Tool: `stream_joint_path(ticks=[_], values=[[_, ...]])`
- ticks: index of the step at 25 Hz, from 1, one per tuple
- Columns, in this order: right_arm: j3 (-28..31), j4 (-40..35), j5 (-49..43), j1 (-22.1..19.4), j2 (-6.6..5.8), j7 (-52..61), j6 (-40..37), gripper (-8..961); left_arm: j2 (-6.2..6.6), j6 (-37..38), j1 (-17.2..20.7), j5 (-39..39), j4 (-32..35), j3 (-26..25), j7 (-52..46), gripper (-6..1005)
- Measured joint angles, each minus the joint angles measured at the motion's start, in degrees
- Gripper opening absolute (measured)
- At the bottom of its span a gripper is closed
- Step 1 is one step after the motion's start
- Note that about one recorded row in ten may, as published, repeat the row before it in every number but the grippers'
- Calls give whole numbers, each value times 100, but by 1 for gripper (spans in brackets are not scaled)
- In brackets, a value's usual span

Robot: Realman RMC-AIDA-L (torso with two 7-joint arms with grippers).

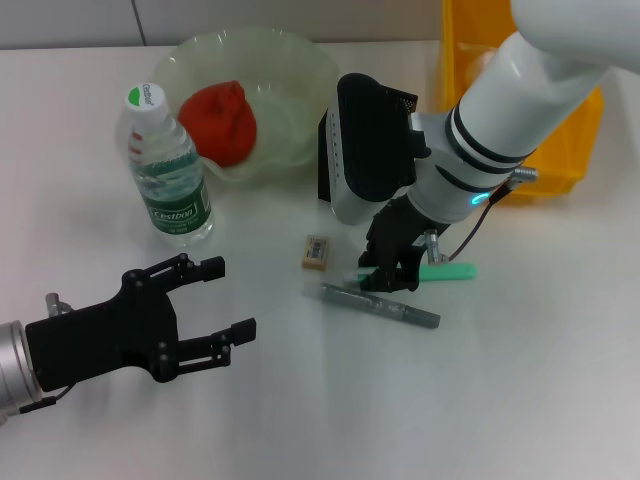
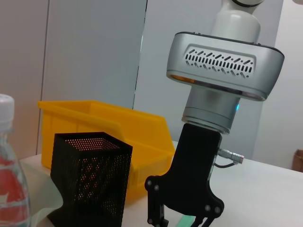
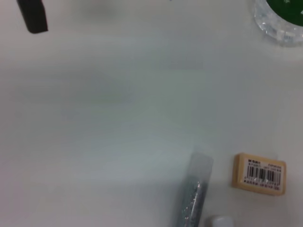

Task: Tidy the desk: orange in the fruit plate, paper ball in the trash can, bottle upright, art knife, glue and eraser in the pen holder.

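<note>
The left gripper is hovering low over the table, fingers spread. The bottle is standing upright beside the plate holding the orange. The eraser is lying beside the grey knife. The right gripper is reaching down at the green glue; its grip can't be told.

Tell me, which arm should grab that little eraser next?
Probably the right. Its gripper hangs just beside the eraser and close to the pen holder. The left gripper is open but sits farther off, nearer the table's front.
</note>
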Motion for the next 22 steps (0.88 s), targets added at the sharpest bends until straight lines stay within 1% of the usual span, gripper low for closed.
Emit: stream_joint_path(ticks=[8,14,18,20,22], values=[[-103,-9,8,0,0,27,9,228,8,1,-4,0,0,4,0,840],[-52,-151,81,-62,0,29,-2,183,8,2,6,0,0,0,0,840],[264,-370,101,-179,-1,16,-66,183,8,11,22,-22,0,-5,0,840],[752,-659,328,-412,-33,-180,-164,183,8,30,32,-37,0,-10,0,840],[1026,-859,502,-581,-42,-334,-282,183,8,36,34,-40,0,-10,0,840]])
